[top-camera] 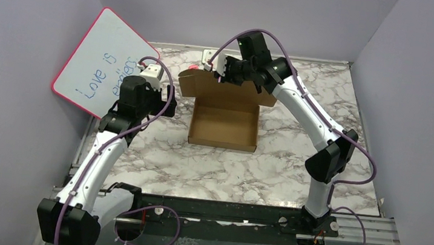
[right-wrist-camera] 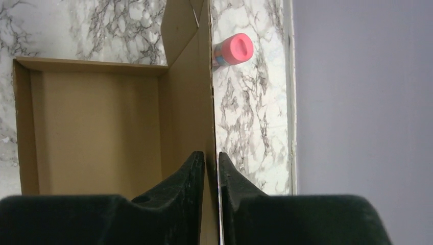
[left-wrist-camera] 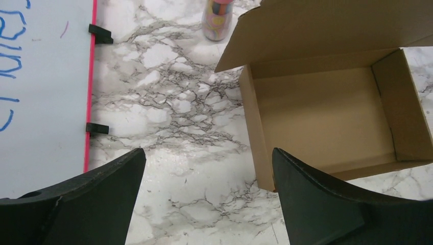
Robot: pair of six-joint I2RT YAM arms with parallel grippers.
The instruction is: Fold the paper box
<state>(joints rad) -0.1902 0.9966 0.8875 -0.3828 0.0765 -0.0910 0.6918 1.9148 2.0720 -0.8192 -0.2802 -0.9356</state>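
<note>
Lid in hand: the right pincer (right-wrist-camera: 211,162) pinches the raised lid of the box (top-camera: 224,126), mid-desk (top-camera: 197,169).
The lid runs left to right along the far edge; the left pincer (left-wrist-camera: 208,155), spread and empty, hovers off its left end.

I see even, diffuse light on all three feeds, seemingly from overhead. Shadows are soft: mild shading inside the paper box (top-camera: 224,126), darkest along its inner walls. Whiteboard (top-camera: 102,62) is the brightest patch, writing legible. Top view is sharp, straight edges look straight. On wrist feeds, left gripper (left-wrist-camera: 208,151) and right gripper (right-wrist-camera: 211,154) render near-featureless black, slightly soft up close.
</note>
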